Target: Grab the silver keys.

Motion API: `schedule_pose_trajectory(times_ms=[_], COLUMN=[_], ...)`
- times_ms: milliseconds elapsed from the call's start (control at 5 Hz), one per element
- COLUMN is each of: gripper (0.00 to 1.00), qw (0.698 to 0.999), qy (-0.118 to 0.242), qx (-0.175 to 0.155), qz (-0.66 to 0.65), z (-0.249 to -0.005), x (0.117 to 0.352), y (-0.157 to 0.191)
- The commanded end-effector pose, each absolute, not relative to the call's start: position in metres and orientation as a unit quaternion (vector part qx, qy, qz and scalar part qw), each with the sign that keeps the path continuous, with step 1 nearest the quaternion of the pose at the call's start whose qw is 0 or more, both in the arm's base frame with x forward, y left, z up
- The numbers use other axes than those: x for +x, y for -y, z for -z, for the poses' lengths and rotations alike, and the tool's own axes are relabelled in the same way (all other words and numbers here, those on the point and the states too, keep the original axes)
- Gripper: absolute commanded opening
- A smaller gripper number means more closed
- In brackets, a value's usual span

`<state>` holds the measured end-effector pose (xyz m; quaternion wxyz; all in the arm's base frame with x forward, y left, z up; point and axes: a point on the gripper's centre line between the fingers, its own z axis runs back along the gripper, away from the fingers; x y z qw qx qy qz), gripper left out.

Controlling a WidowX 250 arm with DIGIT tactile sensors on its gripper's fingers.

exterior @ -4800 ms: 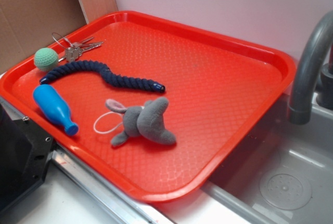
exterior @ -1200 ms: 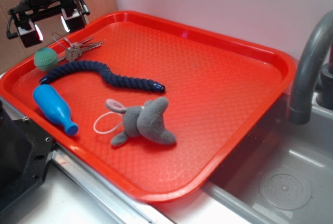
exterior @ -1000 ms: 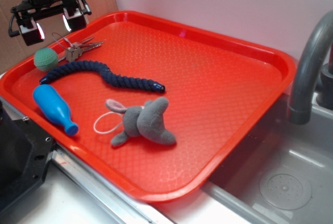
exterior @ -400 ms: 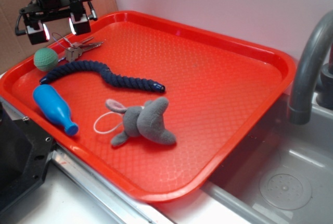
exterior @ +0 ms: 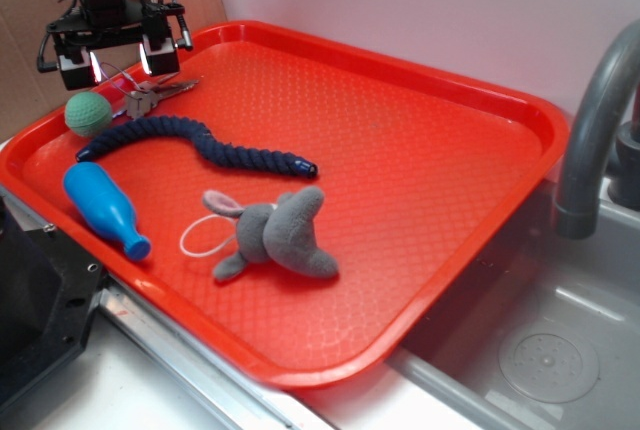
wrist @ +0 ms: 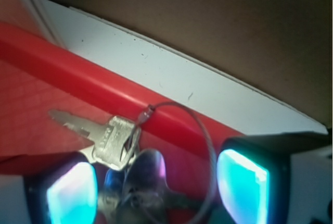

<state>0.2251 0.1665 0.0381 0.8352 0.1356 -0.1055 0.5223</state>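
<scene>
My gripper (exterior: pixel 118 53) hangs with its 2 fingers spread apart, nothing between them, low over the far left corner of the red tray (exterior: pixel 420 130). The silver keys (exterior: pixel 150 96) lie flat on the tray floor directly under it, just beside the green ball (exterior: pixel 88 112) and near the tray's rim. In the wrist view the keys (wrist: pixel 122 151) sit between my 2 glowing fingertips (wrist: pixel 72 190), with a thin wire ring looping toward the rim. I judge the approach nearly done: lowering, closing on the keys and lifting all remain. A dark blue rope (exterior: pixel 195 143), a blue bottle (exterior: pixel 105 208) and a grey plush toy (exterior: pixel 280 233) lie nearer. I can read no writing or brand anywhere; any stamping on the keys is too blurred.
</scene>
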Motion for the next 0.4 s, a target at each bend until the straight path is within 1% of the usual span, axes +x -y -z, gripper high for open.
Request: schedule_pose_trajectory(times_ms=[0, 200], gripper=[0.96, 0.00], qw=[0.839, 0.837], qy=[0.124, 0.121], qx=[0.148, 0.153], qz=[-0.509, -0.511], z=[-0.0427, -0.0391], x=[0.2304, 0.2308], y=[-0.1743, -0.1724])
